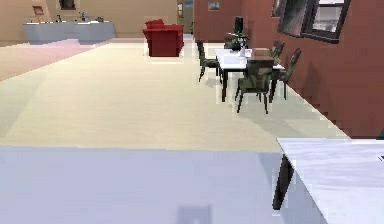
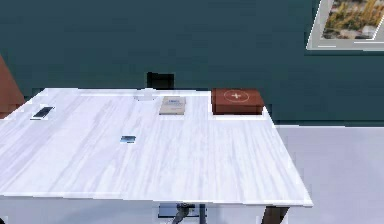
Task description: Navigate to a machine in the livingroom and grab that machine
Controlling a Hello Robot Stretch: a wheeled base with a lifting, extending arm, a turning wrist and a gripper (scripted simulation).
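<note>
We cannot pick out the machine with any certainty: nothing here has a shape that plainly reads as 1. The likeliest places are the pale counter point(image 1: 70, 32) at the far wall, where a few small things stand that are too small to tell, and the white table point(image 2: 150, 165) on the arm's side. That table carries a red-brown box point(image 2: 237, 100), a pale book point(image 2: 172, 105), a flat dark thing point(image 2: 42, 112) near its left end and 1 small dark item point(image 2: 128, 139) near the middle. The first risk, as we judge it, is taking the wrong thing, since the box or the flat dark thing could pass for a device at a glance. The second is the base. The white table's corner and its dark leg point(image 1: 283, 182) sit close at the forward view's lower right, so a turn toward that side could clip them. A drive across the room could also brush the dining table point(image 1: 232, 58) and its dark chairs point(image 1: 255, 82), or the red armchair point(image 1: 163, 40) beyond. A third risk is settling in the wrong room, because the dining set hints that this stretch may not be the livingroom proper. We cannot tell how the gripper's fingers stand, so any reach should wait until that is known.
</note>
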